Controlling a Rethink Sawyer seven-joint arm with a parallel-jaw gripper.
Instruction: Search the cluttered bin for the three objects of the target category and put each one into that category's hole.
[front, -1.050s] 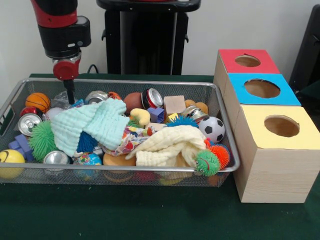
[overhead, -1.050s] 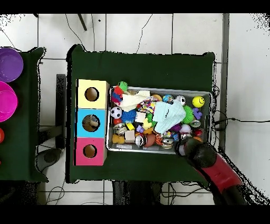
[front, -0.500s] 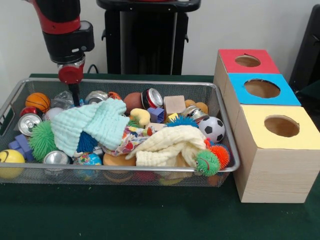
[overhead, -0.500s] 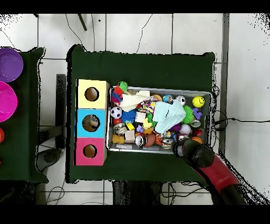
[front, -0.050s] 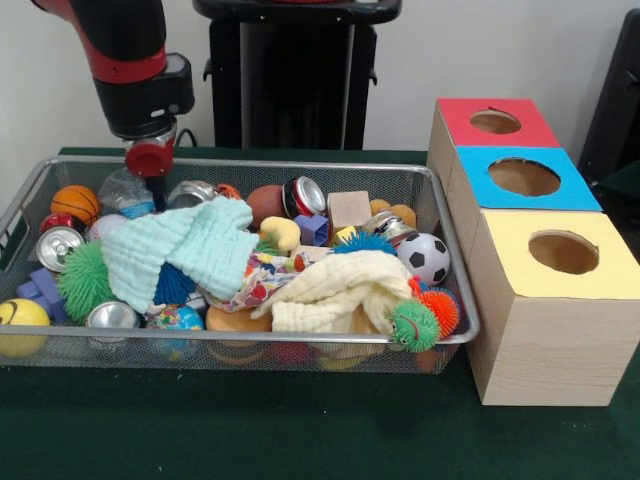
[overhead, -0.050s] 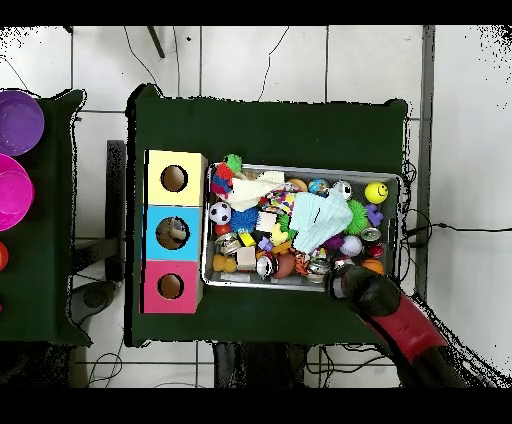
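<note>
Right now my gripper (front, -0.050s: 157, 196) hangs over the wire bin's (front, -0.050s: 440, 250) back corner beside a crinkly clear bag (front, -0.050s: 124, 189) — whether it is open or holding anything, I cannot tell. I judge I'm searching; none of the 3 targets is evident yet. Next I'd part the soft mint cloth (front, -0.050s: 185, 250) hiding smooth cans and spiky balls, well apart from the 3 holed boxes (front, -0.050s: 545, 300).

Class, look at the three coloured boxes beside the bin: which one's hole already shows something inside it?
The blue box, the middle one of the row. In the overhead view a brownish thing shows in its hole; the holes of the yellow box and the red box look dark and empty.
</note>
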